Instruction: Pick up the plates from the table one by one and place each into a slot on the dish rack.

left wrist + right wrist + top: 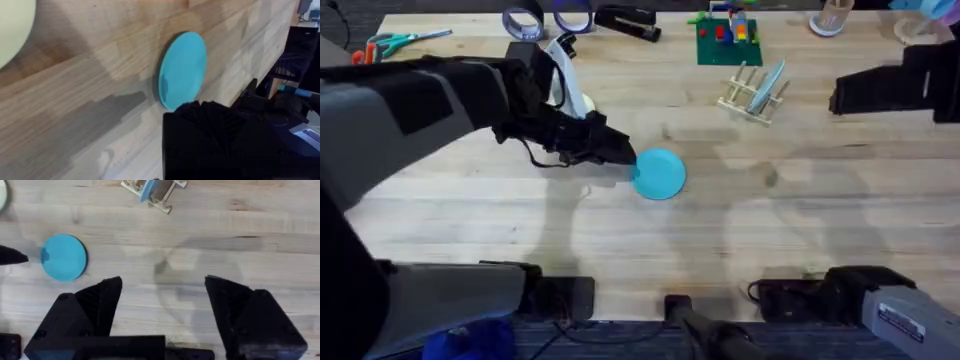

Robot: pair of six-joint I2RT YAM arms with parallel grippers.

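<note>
We pick it up with the left gripper (623, 155) reaching across the middle of the overhead frame, its tip right at the left rim of the turquoise plate (660, 173), which lies flat on the desk (620, 240) near the centre. The step in hand looks like the pick. Doing it well likely means biting only the thin rim, squarely, then lifting straight before any swing, so the disc doesn't pivot or slide out. A plate this flat gives little to hold, so a shallow, off-centre pinch is the risk.

Up at the upper right of centre stands the rack (752, 92), with a light blue plate (770, 80) already leaning in a slot. From the left wrist view, a pale yellow plate (12, 27) peeks in at the upper left corner.

Now the jaws. On the left, they are shut above the plate, neither clenched on the rim nor touching it. The right gripper (162, 305) hovers with its jaws spread wide, holding nothing, the bare desk showing between them.
</note>
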